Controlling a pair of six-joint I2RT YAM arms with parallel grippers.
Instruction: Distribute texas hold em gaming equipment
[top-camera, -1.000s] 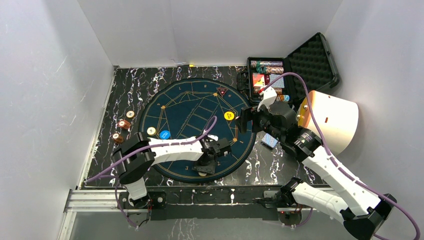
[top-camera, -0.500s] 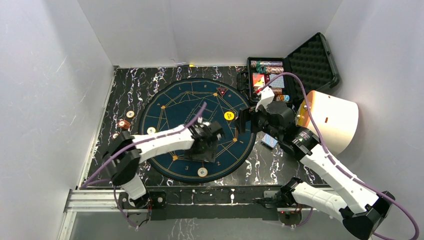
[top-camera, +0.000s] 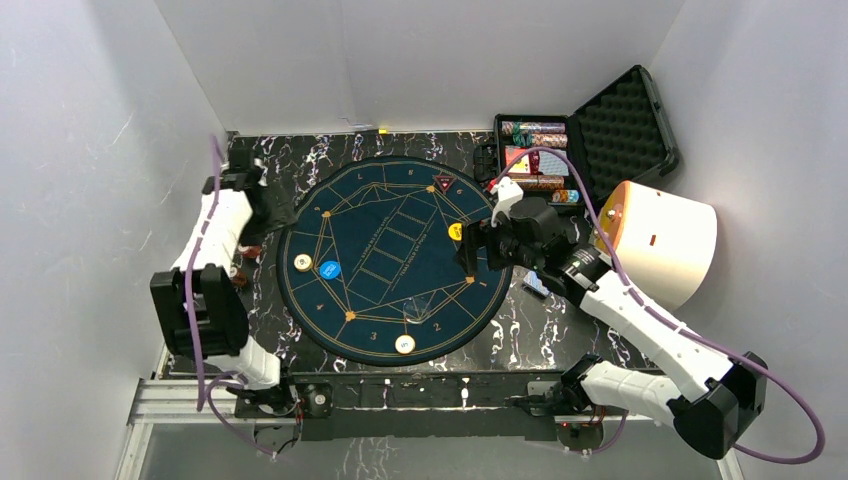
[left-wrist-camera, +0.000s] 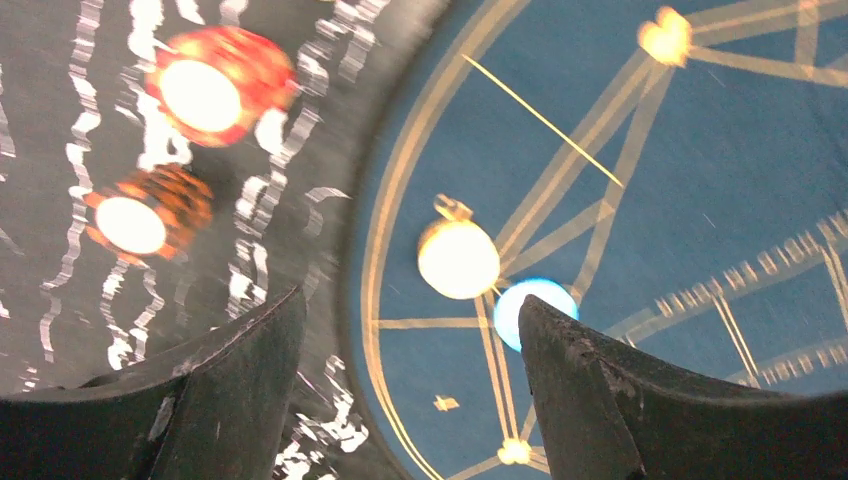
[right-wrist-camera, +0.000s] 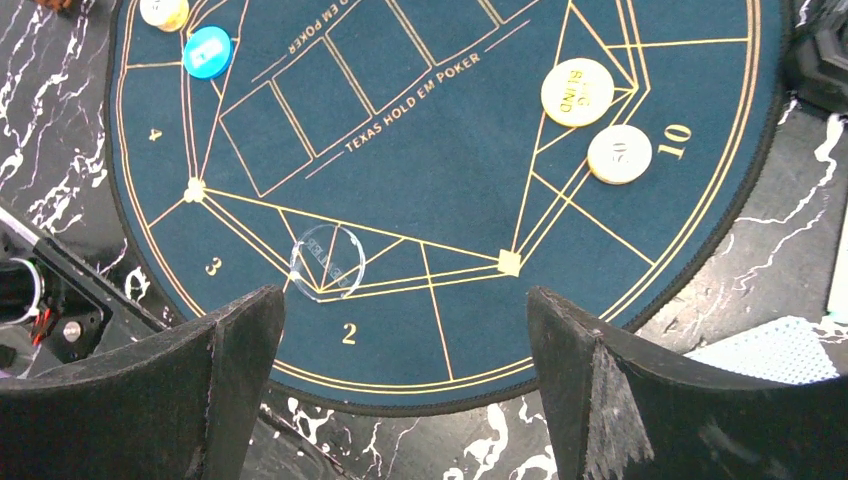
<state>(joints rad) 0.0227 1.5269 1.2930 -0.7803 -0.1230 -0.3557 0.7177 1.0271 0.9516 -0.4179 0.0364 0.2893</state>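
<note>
The round blue Texas hold em mat (top-camera: 385, 215) carries a cream chip (top-camera: 303, 262), a blue button (top-camera: 329, 269), a yellow button (top-camera: 455, 231) and another cream chip (top-camera: 405, 343) near its front edge. My left gripper (top-camera: 257, 192) hangs open over the table's left side. Its wrist view shows two red-brown chips (left-wrist-camera: 215, 85) off the mat, with the cream chip (left-wrist-camera: 458, 258) and the blue button (left-wrist-camera: 535, 300) ahead of its empty jaws (left-wrist-camera: 410, 310). My right gripper (top-camera: 476, 246) is open and empty (right-wrist-camera: 405, 300) above the mat's right part, near the yellow button (right-wrist-camera: 577, 92) and a cream chip (right-wrist-camera: 619, 154).
An open black case (top-camera: 560, 165) with chip rows and cards stands at the back right. A big white cylinder (top-camera: 665, 240) lies right of it. A blue-backed card deck (right-wrist-camera: 780, 350) rests on the marble beside the mat. A clear disc (right-wrist-camera: 327, 262) lies on the mat.
My left arm has swung from the mat's front edge to the far left, its jaws now wider, leaving a cream chip on the mat. The right gripper shifted slightly left.
</note>
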